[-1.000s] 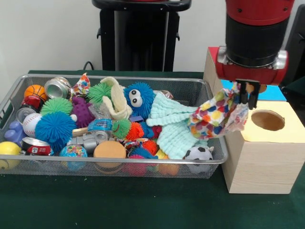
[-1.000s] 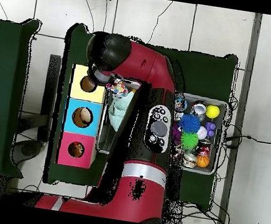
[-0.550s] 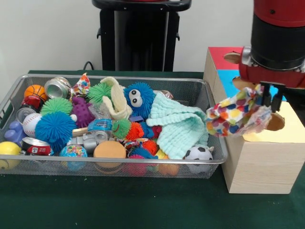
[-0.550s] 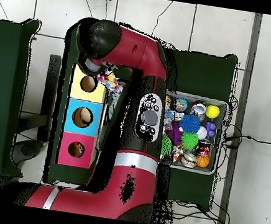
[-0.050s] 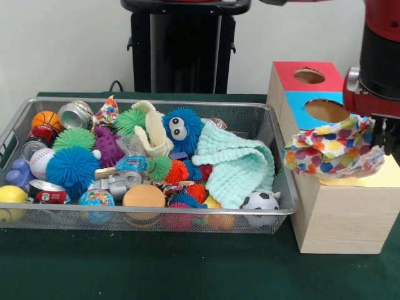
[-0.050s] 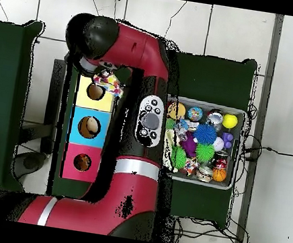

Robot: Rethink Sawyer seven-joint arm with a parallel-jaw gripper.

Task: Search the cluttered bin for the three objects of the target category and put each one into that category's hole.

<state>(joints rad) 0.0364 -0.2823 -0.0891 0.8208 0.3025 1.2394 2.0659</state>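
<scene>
My gripper (image 5: 382, 139) hangs at the right edge of the front view, shut on a multicoloured polka-dot cloth (image 5: 331, 152). The cloth dangles over the yellow top (image 5: 387, 176) of the wooden box and hides its hole there. Seen from overhead, the cloth (image 6: 107, 82) lies beside the yellow hole (image 6: 95, 93), under the arm's wrist. A mint green cloth (image 5: 234, 165), a cream cloth (image 5: 153, 130) and a small patterned cloth (image 5: 107, 111) lie in the wire bin (image 5: 275, 134).
The box also has a blue hole (image 5: 325, 110) and a red hole (image 5: 309, 75) behind the yellow section. The bin holds several spiky balls, cans, a soccer ball (image 5: 260, 201) and a blue furry toy (image 5: 182, 128).
The gripper has carried the polka-dot cloth to the right in the front view, from above the bin's right rim to over the box's yellow top.
</scene>
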